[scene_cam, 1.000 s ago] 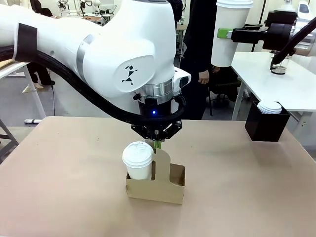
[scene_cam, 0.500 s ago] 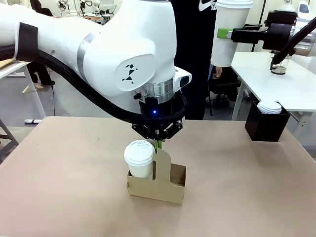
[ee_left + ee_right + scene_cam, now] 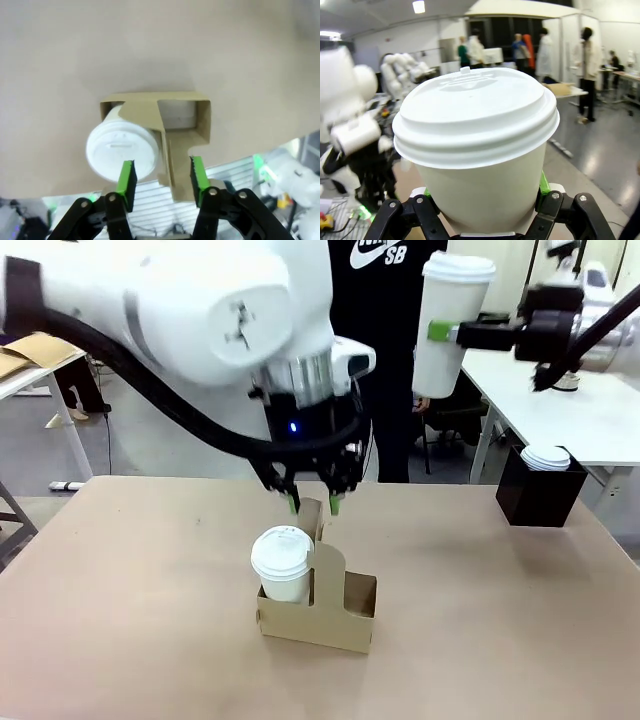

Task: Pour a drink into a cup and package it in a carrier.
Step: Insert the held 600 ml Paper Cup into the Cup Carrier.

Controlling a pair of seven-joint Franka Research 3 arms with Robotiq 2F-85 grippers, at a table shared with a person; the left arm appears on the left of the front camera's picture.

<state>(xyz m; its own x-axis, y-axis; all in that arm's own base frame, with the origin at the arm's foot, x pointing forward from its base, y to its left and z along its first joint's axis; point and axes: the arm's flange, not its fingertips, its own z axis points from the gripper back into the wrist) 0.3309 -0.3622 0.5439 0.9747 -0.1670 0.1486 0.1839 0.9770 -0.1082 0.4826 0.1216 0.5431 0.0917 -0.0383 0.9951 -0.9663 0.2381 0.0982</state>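
A brown cardboard carrier stands on the table's middle with a lidded white paper cup in its left slot; the right slot is empty. My left gripper hangs open just above the upright handle panel, touching nothing. From the left wrist view, the green pads straddle the handle panel beside the cup's lid. High at the right, my right gripper is shut on a second lidded white cup, which looms large in the right wrist view. Lids hide any drink.
A black square box topped with white lids stands at the table's far right. A person in a black top stands just beyond the far edge. Bare tabletop surrounds the carrier.
My left gripper has let go of the carrier's handle panel, opened and risen. The right arm with its cup has drifted slightly left. The person has come closer.
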